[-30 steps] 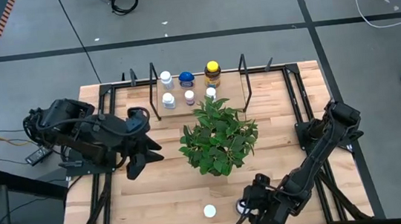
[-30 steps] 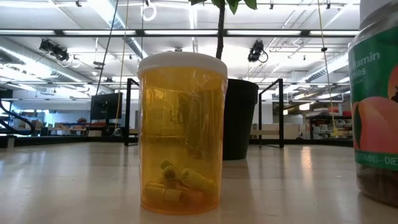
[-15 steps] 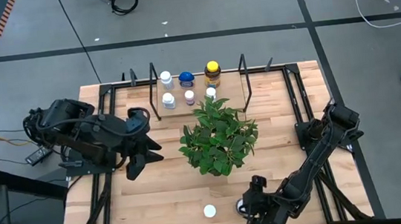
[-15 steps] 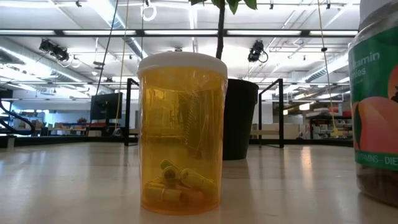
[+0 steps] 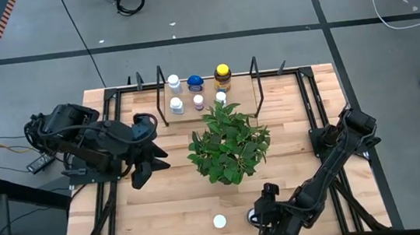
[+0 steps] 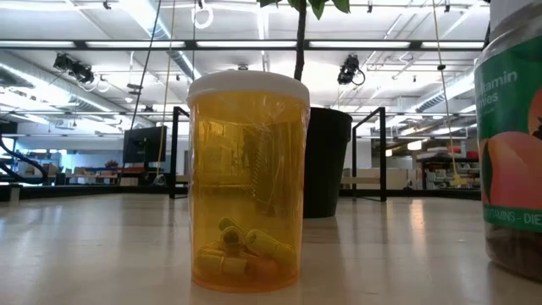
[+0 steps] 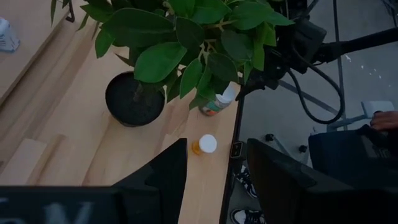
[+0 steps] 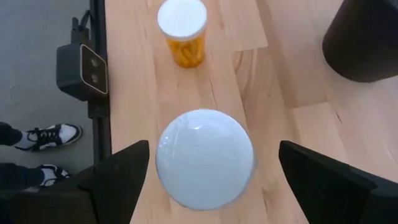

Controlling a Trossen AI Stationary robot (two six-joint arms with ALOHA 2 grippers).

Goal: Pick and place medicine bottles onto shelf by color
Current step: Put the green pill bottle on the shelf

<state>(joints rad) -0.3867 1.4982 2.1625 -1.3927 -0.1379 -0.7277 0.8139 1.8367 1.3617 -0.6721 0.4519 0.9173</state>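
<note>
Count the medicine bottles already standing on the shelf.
6 on the shelf: back row a white one, the blue one, the amber one; front row three white ones. The plant may hide more.

Readable text appears in only 1 place — the low view, on a green-labelled bottle cut off at the right edge. Its label shows pale letters reading "tamin", the rest lost beyond the edge, with the fragment "es" on the line below. Near the base, under an orange fruit picture, small white capitals read "VITAMINS - DIE", also cut off. The amber pill bottle at centre shows no readable print.
</note>
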